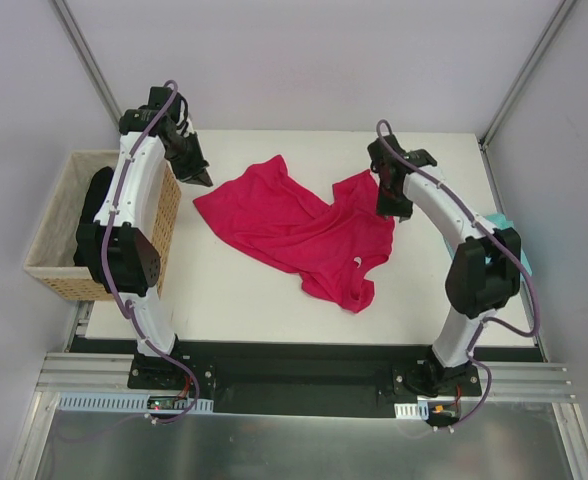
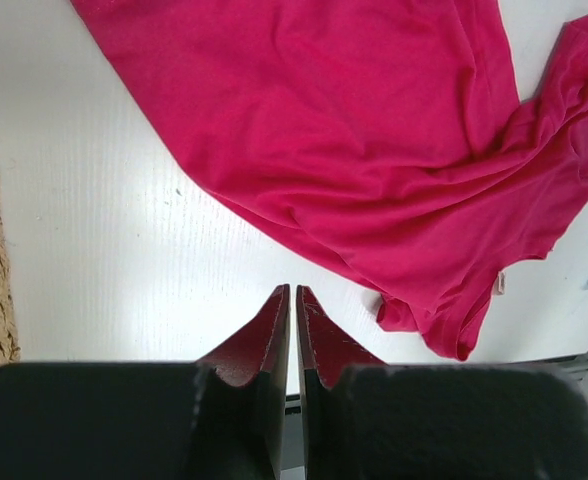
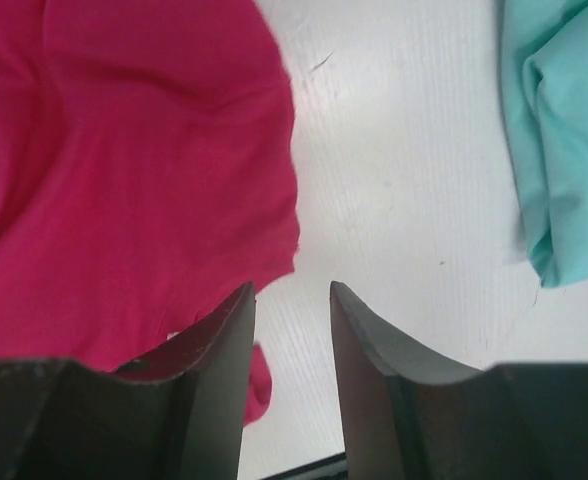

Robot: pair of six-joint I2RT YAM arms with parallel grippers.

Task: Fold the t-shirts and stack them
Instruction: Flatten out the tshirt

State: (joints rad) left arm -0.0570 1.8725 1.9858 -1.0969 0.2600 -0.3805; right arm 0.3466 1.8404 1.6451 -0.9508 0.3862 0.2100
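Observation:
A crimson-pink t-shirt (image 1: 294,230) lies crumpled and spread across the middle of the white table (image 1: 244,300), its small white neck label (image 1: 357,262) facing up. My left gripper (image 1: 196,175) hovers just off the shirt's left corner, shut and empty; in its wrist view the gripper (image 2: 293,290) is over bare table with the pink t-shirt (image 2: 374,130) beyond it. My right gripper (image 1: 389,205) is at the shirt's right edge. Its wrist view shows the gripper (image 3: 293,287) open with only table between the fingers, the pink t-shirt (image 3: 124,180) to the left and a teal t-shirt (image 3: 564,130) to the right.
A woven wicker basket (image 1: 64,230) stands on the table's left end, beside the left arm. The teal t-shirt (image 1: 509,235) lies at the table's right edge, partly behind the right arm. Grey walls enclose the back and sides.

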